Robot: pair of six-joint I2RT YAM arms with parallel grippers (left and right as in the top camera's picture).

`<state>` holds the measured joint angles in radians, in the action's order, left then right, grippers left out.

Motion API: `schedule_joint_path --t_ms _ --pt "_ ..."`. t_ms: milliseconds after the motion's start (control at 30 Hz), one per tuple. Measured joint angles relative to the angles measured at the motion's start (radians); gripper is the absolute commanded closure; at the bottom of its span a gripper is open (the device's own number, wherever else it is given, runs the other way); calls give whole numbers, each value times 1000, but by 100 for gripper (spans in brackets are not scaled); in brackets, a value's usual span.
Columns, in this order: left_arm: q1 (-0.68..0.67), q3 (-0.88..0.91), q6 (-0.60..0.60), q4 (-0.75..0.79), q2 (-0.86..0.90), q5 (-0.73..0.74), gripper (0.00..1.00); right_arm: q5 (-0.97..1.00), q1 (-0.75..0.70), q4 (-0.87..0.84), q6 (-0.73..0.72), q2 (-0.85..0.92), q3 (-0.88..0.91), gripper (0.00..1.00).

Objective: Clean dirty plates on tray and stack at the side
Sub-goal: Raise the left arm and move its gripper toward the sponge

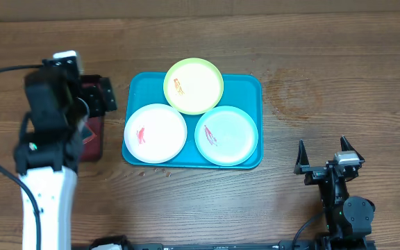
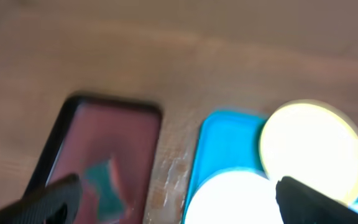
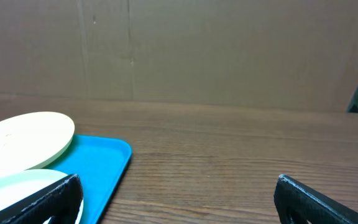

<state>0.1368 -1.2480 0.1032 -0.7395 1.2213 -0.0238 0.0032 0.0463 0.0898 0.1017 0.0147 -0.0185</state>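
- The left gripper (image 2: 179,190) hangs with its jaws spread wide and holds nothing.
- It sits over a small dark red tray (image 1: 93,142) with a black rim. The left wrist view shows a teal patch in that tray, too blurred to name.
- Just to this gripper's right, beside the red tray but not touching it, lies the turquoise tray (image 1: 253,86). Its long axis runs left to right across the wooden table (image 1: 339,76).
- The right gripper (image 1: 322,149) also stands released and empty. It is well above bare wood, off the turquoise tray's right end and nearer the robot.
- Three dirty plates lie on the turquoise tray, each with a red smear.
- The white plate (image 1: 155,132) is at the tray's near left, closest to the left gripper.
- The mint-rimmed plate (image 1: 227,135) is at the near right, closest to the right gripper.
- The yellow-green plate (image 1: 194,85) is at the far middle, overhanging the far rim and overlapping the other two.
- Count: two grippers, three plates, one turquoise tray, one red tray.
- No plate is stacked at the side yet, so the cleaning looks unstarted.
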Motion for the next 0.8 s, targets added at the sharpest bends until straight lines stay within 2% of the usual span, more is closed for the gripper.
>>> schedule_joint_path --t_ms 167,300,500,800 --pt "38 -77 19 -84 92 -3 0 0 0 0 0 0 0 0" --pt "38 -77 31 -45 108 -51 0 0 0 0 0 0 0 0" --pt "61 -88 154 22 127 -195 0 0 0 0 0 0 0 0" --pt "186 -163 217 -94 291 -92 1 0 0 0 0 0 0 0"
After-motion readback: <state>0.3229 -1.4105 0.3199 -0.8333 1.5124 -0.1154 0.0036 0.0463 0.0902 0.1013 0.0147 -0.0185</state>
